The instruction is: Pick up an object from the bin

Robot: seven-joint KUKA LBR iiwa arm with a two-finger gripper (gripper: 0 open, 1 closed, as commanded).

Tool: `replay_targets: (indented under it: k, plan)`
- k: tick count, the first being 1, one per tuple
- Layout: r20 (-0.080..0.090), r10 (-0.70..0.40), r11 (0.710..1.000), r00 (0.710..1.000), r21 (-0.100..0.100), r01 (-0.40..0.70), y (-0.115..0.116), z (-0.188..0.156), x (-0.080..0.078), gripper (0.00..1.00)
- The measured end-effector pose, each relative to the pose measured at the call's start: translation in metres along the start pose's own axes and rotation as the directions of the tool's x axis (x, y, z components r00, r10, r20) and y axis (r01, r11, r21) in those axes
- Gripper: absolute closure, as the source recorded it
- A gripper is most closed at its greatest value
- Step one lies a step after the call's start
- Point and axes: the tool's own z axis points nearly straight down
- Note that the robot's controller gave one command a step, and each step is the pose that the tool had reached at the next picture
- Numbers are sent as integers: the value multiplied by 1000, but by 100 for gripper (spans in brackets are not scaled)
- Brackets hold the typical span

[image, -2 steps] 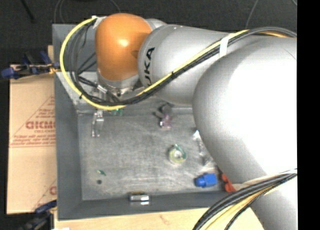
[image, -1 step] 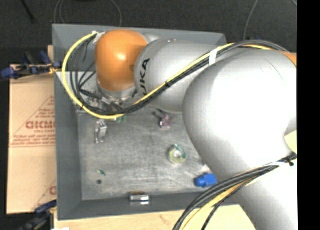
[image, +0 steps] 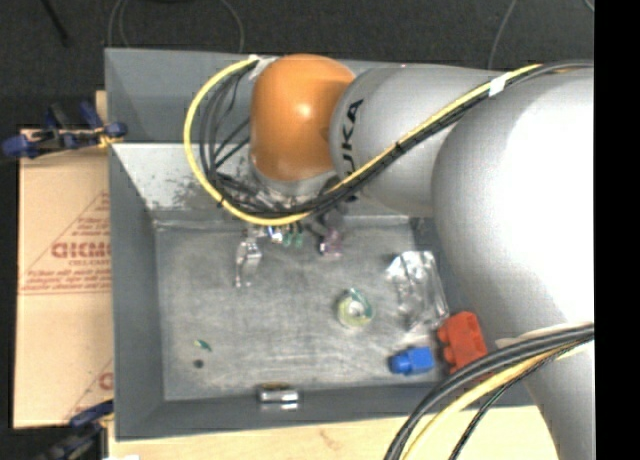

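hovering by the far wall of the bin, the gripper sat over bare floor; clenched or released, i could not tell. the nearest thing, a clear round piece, lay apart, mid-floor, so descending here risked grasping nothing.

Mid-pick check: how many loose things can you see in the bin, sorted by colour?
Red: 1, block
Blue: 1, small piece
Clear: 2, crumpled wrapper and round greenish disc
Silver: 1, metal bit by the near wall
Green: 1, speck
Total: 6 that I can tell apart
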Motion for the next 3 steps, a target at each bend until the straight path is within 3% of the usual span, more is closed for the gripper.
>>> replay_targets:
  k: [1, 2, 3]
  plan:
    - [4, 73, 997, 997, 2, -73, -82, -35, 4, 0]
    - [-1, -165, 986, 986, 1, 165, -78, -62, 39, 0]
    - [-8, -342, 940, 940, 0, 342, -180, -33, 139, 0]
